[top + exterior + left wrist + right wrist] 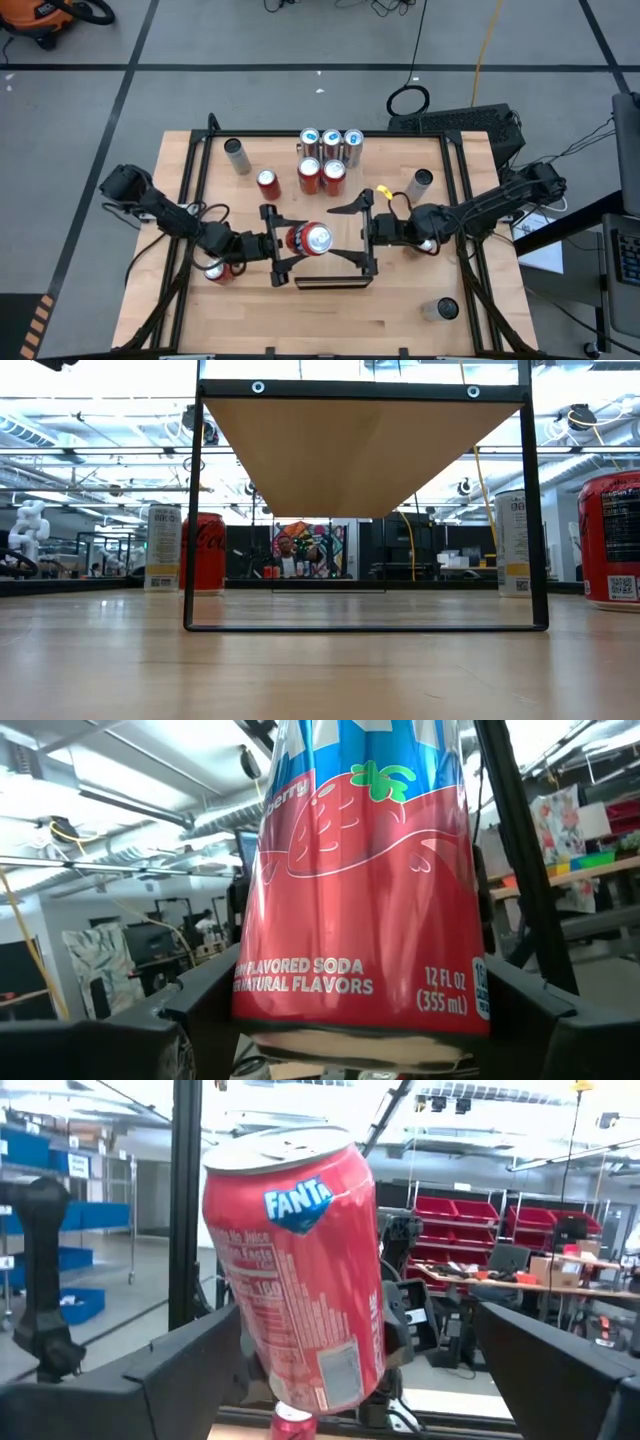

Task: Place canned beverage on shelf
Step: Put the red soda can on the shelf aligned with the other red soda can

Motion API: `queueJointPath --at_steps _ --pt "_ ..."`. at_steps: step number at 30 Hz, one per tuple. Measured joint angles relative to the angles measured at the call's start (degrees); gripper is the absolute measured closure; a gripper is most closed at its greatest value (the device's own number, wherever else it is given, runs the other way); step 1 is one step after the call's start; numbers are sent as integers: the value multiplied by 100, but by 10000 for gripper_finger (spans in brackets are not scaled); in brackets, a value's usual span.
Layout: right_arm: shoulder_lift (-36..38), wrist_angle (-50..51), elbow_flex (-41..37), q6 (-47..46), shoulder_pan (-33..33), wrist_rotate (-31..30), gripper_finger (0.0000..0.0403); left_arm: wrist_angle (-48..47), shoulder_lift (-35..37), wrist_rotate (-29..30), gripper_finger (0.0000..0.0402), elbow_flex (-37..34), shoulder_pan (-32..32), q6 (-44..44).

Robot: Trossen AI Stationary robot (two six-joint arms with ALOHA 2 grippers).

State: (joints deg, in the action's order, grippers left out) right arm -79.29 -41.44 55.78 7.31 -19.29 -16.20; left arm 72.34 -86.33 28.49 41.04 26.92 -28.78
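Note:
The canned beverage [310,238] is a red strawberry soda can with a silver top. My left gripper [292,242] is shut on it and holds it in the air, above the near end of the shelf [335,283]. The shelf is a pale wood panel on a black frame [360,450]; the low view shows it from below. My right gripper [340,233] stands open just right of the can. In the right wrist view its fingers are wide on either side of the can [295,1270] and touch nothing. My left gripper pinches the can's lower side wall [255,995] between its two fingers [200,1005], one on each side. The fingers come from the table's left, slanting a little upward, across the can. The can is lifted clear and tilted, its top [319,238] leaning toward the right arm.
Several cans [330,158] stand clustered farther back. Single cans stand at the far left [237,156], beside it [268,183], at the right [421,183] and the near right [440,308]. One red can [220,270] stands under the left arm. Black frame rails [190,190] run along the table's sides.

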Motion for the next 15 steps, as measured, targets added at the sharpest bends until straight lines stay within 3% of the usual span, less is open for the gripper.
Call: queueJointPath --at_steps 15 --pt "-2 -344 -1 26 45 175 23 1225 -847 -17 111 128 -124 37"
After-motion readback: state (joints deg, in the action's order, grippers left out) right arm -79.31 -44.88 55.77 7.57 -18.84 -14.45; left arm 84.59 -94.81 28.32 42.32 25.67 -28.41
